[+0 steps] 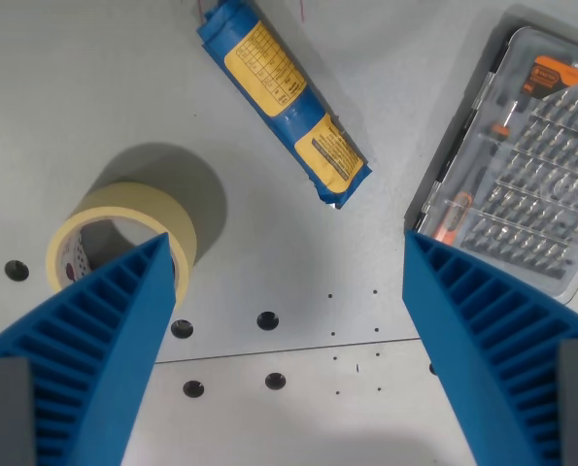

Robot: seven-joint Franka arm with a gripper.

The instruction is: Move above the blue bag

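Two blue fingers (104, 359) of gripper (287, 248) spread wide and empty over table (65, 87), blue bag (281, 97) lying diagonally ahead near top centre, risk of drifting instead toward tape roll (123, 238) or bit case (522, 165) flanking it.

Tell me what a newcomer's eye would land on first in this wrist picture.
Two big ribbed blue fingers of the open hand fill the lower corners, with nothing between them. Above them, at top centre, a blue bag with yellow labels lies slanted on the grey table. A roll of cream masking tape sits at the left, and a clear plastic screwdriver-bit case at the right.
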